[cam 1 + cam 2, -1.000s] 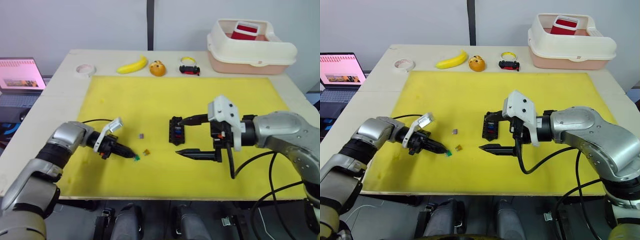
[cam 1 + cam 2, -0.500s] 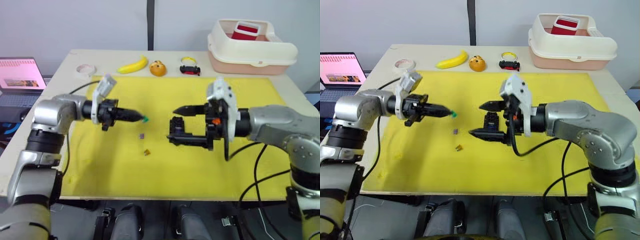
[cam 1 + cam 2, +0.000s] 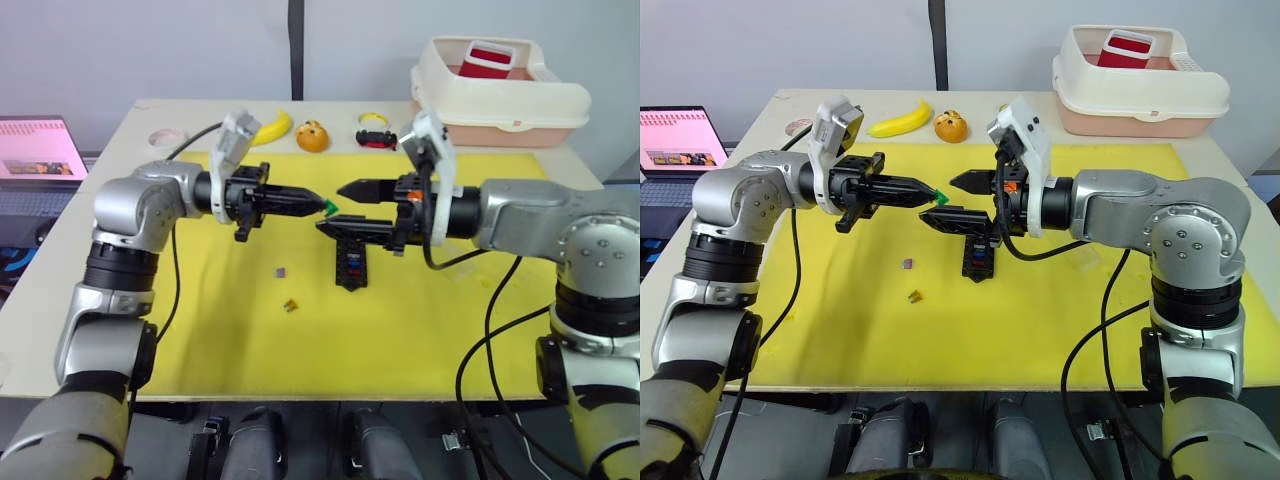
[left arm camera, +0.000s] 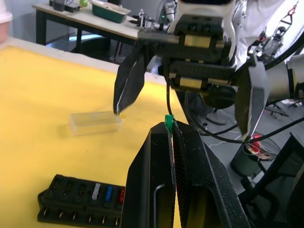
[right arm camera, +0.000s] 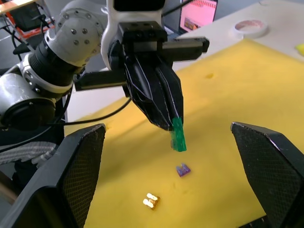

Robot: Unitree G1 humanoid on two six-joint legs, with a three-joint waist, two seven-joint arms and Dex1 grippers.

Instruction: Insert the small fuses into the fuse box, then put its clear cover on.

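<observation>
A: Entries, largest first. Yellow mat (image 3: 480, 330): covers most of the table. Right gripper (image 3: 951, 199): raised over the mat, fingers spread wide, empty, tips facing the other arm. Left gripper (image 3: 925, 192): raised opposite it, fingers pinched together on a green fuse (image 3: 329, 207) that juts from the tips.

B: Fuse box?

A: Fuse box (image 3: 351, 266): black, flat on the mat under the meeting grippers, well below them. Some slots are already filled. Clear cover (image 4: 95, 123): lying on the mat beyond the box. Purple-grey fuse (image 3: 282, 271) and amber fuse (image 3: 292, 304): loose on the mat, near the box on its left side.

B: Risks?

A: My judgement: this looks like a hand-over. The green fuse is held by a sliver of one end. If the right fingers shut off-centre, or the left lets go early, the chip drops or twists and will not meet a slot squarely.

B: What differs by view?

A: The left wrist view alone gives the cover and the box's slot rows, with blue, red and pale fuses seated. The right wrist view gives the green fuse's tilt between the pinching tips, and the two loose fuses below it. The head views give the whole layout.
</observation>
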